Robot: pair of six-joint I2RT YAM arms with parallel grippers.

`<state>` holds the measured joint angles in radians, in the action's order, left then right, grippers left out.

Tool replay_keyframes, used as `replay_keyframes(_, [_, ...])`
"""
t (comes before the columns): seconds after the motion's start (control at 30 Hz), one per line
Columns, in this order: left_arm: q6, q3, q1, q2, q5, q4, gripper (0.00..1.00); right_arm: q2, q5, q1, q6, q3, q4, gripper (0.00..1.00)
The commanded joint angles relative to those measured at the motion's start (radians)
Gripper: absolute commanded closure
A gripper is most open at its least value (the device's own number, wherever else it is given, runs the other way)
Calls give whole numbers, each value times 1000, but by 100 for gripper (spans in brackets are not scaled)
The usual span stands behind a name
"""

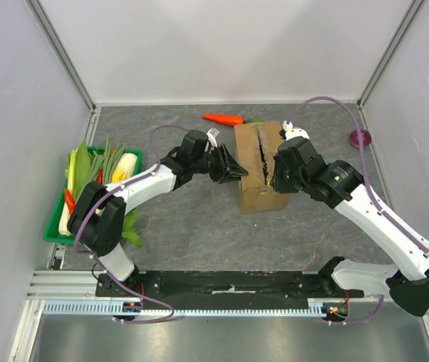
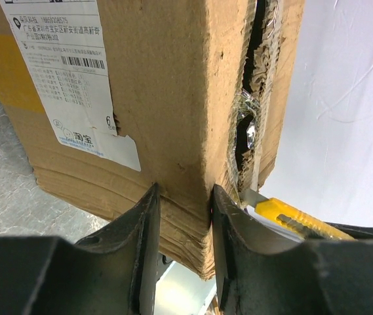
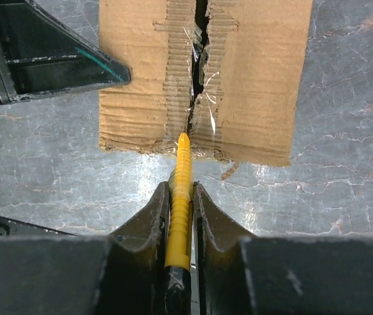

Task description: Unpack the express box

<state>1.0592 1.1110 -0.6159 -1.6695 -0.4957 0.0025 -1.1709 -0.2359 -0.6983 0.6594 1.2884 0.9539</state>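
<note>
left gripper (image 2: 185, 190) was part-closed, clamped on a corner edge of the express box (image 2: 166, 85); one black finger (image 2: 140, 243) pressed flat on the labelled side, the other on the adjoining slit face, with the cardboard edge wedged between them; right gripper (image 3: 180, 188) was nearly closed, pinching a yellow utility knife (image 3: 183, 154) by its ribbed plastic body; the knife stuck out straight ahead of the fingertips and its tip met the box's near edge right where the centre seam ends; box sat directly ahead of the right gripper and touching the left one, between the two; it was brown corrugated cardboard, rectangular, flat on the table (image 3: 343, 164); the seam was a jagged dark slit, torn fluting exposed along both sides, with shreds of clear glossy tape (image 3: 206, 98) hanging across it; the corner in the left jaws looked crushed and layered; white printed label (image 2: 61, 72) with barcode on the side face, lower corner peeling; table was grey, marbled and slightly glossy; beyond the left gripper, past the box's far end, lay an orange carrot (image 1: 223, 118); green tray (image 1: 52, 226) of vegetables sat well to the left of the left gripper, by that arm's elbow.
</note>
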Motion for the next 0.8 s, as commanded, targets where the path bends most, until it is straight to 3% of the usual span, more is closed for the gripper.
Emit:
replay_keyframes(0.0, [5,29,-1,-7,49,8,60,31,83,-7,8,57,95,100])
replay_keyframes(0.07, [-7,36,-1,-3,42,8,57,39,46,-7,14,77,118,100])
replay_keyframes(0.3, [-79,50,-1,37,-13,54,31,100,-239,-6,63,138,108,100])
replay_keyframes(0.77, [-260,13,-1,103,-113,-27,28,76,-451,19,109,26,180,100])
